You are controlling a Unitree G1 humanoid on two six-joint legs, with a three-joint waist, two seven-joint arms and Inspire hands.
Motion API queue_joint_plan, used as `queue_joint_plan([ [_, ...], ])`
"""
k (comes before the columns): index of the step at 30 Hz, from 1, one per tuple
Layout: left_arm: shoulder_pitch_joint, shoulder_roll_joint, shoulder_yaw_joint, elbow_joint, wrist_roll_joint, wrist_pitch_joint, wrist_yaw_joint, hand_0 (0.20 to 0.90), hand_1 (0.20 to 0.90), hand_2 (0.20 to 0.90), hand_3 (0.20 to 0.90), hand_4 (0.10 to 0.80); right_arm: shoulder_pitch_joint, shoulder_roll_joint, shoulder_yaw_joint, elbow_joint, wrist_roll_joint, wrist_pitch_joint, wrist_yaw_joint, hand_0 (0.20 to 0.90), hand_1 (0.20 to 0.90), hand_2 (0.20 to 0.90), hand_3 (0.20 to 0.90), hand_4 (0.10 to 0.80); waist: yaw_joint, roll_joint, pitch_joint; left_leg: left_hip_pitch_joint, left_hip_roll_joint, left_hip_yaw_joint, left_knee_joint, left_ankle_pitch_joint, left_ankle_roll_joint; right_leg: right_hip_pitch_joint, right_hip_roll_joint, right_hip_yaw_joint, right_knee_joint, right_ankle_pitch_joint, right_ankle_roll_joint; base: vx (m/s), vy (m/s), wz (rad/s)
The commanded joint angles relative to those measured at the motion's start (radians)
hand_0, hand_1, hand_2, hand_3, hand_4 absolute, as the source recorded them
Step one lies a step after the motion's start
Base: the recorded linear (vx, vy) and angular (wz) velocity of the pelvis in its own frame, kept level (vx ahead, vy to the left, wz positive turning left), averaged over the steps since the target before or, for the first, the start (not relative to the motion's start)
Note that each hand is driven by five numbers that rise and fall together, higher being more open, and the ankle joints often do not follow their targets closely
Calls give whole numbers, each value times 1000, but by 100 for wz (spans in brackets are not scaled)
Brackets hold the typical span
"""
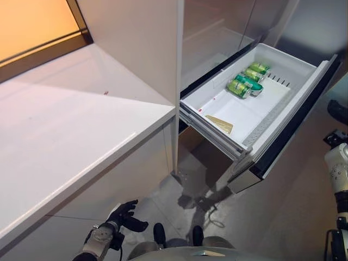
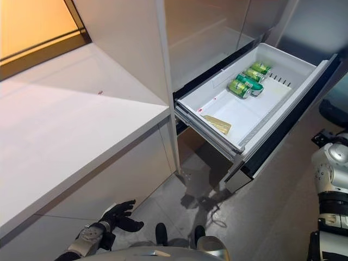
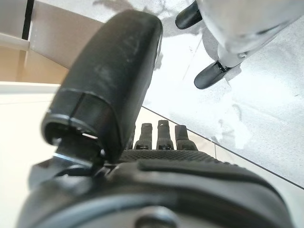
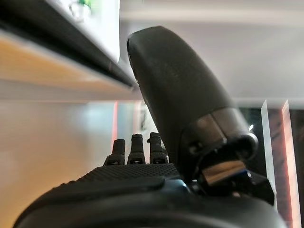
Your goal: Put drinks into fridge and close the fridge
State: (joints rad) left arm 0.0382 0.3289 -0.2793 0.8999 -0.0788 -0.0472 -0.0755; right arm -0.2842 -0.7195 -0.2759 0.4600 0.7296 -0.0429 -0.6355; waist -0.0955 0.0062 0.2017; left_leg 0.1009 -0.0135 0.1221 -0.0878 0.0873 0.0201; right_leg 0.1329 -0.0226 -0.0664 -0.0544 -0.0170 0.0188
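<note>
The fridge drawer [image 1: 283, 61] stands pulled out at the upper right, white inside with a dark front panel. Green cans [image 1: 247, 80] lie on their sides together at the drawer's far end. My left hand [image 1: 126, 215] hangs low at the lower left, beside the counter's front and well above the floor, open and empty, well away from the drawer. Its wrist view shows the thumb [image 3: 114, 80] standing out and straight fingers over the grey floor. My right hand [image 4: 142, 190] is open and empty, its fingers straight, with the drawer's dark edge [image 4: 66, 42] above it.
A white counter [image 1: 70, 141] fills the left side, with a tall white panel [image 1: 141, 43] between it and the fridge. A flat yellow card [image 1: 220, 124] lies in the drawer's near end. Grey floor [image 1: 283, 217] lies below the drawer.
</note>
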Motion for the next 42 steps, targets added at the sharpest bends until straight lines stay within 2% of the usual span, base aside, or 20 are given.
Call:
queue_joint_plan([
  [1,-15,36,-37,50,26,-26,6,900,900,900,900,800,-68,-21,-69,-15,101,-167,20,900,900,900,900,800,59,-29,-56,-20,-29,-8,213,-268,33,-90,-17,-25,190,-101,41,52,-41,-1],
  [3,-14,39,-38,49,23,-24,6,900,900,900,900,800,-67,-13,-67,-6,131,-171,30,900,900,900,900,800,62,-30,-51,-29,-30,-12,244,-282,37,-95,-21,-27,210,-111,36,42,-37,2],
  [8,-21,49,-41,24,43,-11,10,900,900,900,900,800,-73,2,-37,31,225,-101,185,900,900,900,900,800,87,-37,6,-110,-39,-51,426,-360,55,-142,-48,-47,356,-167,-1,41,-36,18],
  [13,-36,70,-80,-29,47,-1,11,900,900,900,900,800,-97,-10,-9,79,345,-34,311,900,900,900,900,800,113,-36,64,-203,-54,-74,538,-395,80,-226,-64,-65,502,-213,-25,-8,2,20],
  [18,-42,80,-105,-80,37,2,32,900,900,900,900,800,-143,-19,21,121,372,-27,386,900,900,900,900,800,139,-32,117,-290,-68,-96,630,-407,89,-304,-72,-88,615,-241,-47,-24,47,15],
  [28,-11,77,-102,-103,-12,-10,84,900,900,900,900,800,-268,-13,104,97,348,-22,569,900,900,900,900,800,190,-13,170,-355,-90,-125,666,-389,85,-364,-86,-119,692,-262,-61,20,77,6],
  [32,8,74,-98,-98,-24,-18,95,900,900,900,900,800,-321,-19,131,108,329,-15,590,900,900,900,900,800,213,-8,174,-360,-99,-141,669,-384,82,-364,-91,-132,707,-270,-65,54,69,10],
  [42,43,78,-85,-79,-18,-41,78,900,900,900,900,800,-452,-27,213,175,228,-26,552,900,900,900,900,800,278,7,173,-341,-114,-185,624,-351,73,-340,-111,-173,714,-276,-62,58,56,21],
])
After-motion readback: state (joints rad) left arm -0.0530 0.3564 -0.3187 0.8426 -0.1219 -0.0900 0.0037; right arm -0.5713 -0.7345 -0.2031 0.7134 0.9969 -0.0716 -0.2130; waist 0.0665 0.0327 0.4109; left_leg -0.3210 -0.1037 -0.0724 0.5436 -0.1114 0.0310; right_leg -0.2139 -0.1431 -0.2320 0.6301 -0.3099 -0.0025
